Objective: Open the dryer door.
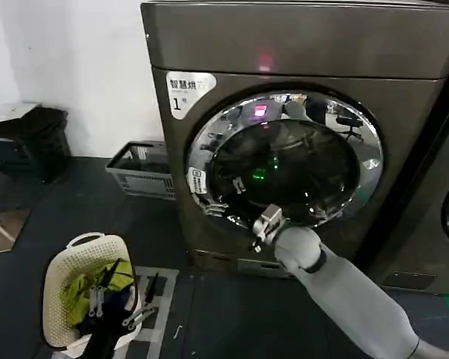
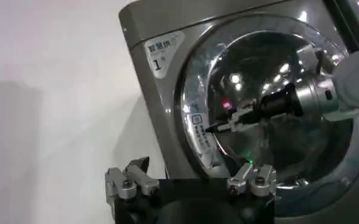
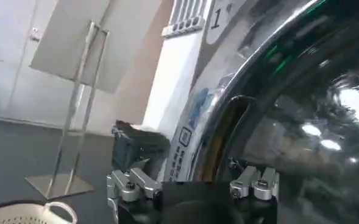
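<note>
The right gripper [image 1: 263, 228] reaches the dryer door [image 1: 284, 161], jaws spread. From the right wrist, a gap shows at the door's rim. The left gripper [image 1: 108, 303] hangs spread over a basket [image 1: 63, 269].

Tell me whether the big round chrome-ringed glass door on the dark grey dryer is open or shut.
Shut: the chrome-ringed glass door sits flush against the dark grey dryer front. The right gripper is at its lower-left rim.

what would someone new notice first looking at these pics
The dryer door, a shiny chrome ring around dark glass, takes up most of the front of the dark dryer. The right gripper reaches to the ring's lower left edge. A white basket with green laundry sits on the floor at left.
</note>
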### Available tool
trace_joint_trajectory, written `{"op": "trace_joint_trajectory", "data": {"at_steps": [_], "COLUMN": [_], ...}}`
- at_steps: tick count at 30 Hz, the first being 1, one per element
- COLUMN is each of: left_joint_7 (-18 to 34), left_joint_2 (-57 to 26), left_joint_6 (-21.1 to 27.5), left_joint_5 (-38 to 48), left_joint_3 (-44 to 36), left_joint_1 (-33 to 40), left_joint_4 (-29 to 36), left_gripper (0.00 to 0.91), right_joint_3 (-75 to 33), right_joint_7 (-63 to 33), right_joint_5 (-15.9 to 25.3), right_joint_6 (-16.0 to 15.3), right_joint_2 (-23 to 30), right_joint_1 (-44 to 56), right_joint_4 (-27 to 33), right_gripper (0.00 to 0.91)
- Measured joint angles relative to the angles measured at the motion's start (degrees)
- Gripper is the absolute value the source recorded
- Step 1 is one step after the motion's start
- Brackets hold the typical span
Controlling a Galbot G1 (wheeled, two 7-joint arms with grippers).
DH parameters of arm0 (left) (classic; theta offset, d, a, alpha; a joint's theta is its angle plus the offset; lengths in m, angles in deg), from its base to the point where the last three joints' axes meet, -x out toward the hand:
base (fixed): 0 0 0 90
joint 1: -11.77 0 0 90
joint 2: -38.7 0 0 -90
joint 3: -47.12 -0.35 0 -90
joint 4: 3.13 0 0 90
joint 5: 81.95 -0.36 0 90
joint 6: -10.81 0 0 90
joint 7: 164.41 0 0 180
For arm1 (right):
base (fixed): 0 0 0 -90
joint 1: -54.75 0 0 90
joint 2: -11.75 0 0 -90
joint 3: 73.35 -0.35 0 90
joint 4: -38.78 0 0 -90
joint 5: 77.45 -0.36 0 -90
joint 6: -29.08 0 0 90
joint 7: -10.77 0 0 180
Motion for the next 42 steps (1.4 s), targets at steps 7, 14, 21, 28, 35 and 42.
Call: {"op": "trace_joint_trajectory", "data": {"at_steps": [7, 14, 21, 28, 35, 42], "left_joint_7": [0.00, 0.00, 0.00, 0.00, 0.00, 0.00], "left_joint_2": [0.01, 0.00, -0.02, -0.03, -0.05, -0.02], "left_joint_6": [0.00, -0.03, -0.03, -0.03, -0.06, -0.08], "left_joint_5": [0.03, 0.03, 0.07, 0.07, 0.07, 0.07], "left_joint_3": [-0.09, -0.08, -0.02, -0.08, -0.10, -0.15], "left_joint_1": [0.02, 0.12, 0.14, 0.15, 0.11, 0.08], "left_joint_4": [-0.10, -0.20, -0.21, -0.27, -0.33, -0.35], "left_gripper": [0.907, 0.907, 0.907, 0.907, 0.907, 0.907], "right_joint_3": [0.90, 1.79, 2.43, 2.62, 2.78, 2.89], "right_joint_7": [0.53, 1.19, 1.28, 1.99, 4.96, 8.80], "right_joint_5": [0.02, 0.02, 0.02, -0.62, -2.41, -5.46], "right_joint_6": [0.14, 0.34, 0.41, 0.57, 1.68, 2.79], "right_joint_2": [0.83, 1.75, 2.71, 3.12, 3.24, 2.51], "right_joint_1": [-0.82, -1.70, -2.50, -3.32, -3.78, -3.79], "right_joint_4": [1.21, 2.37, 3.55, 4.98, 6.25, 5.82], "right_gripper": [0.907, 0.907, 0.907, 0.907, 0.907, 0.907]}}
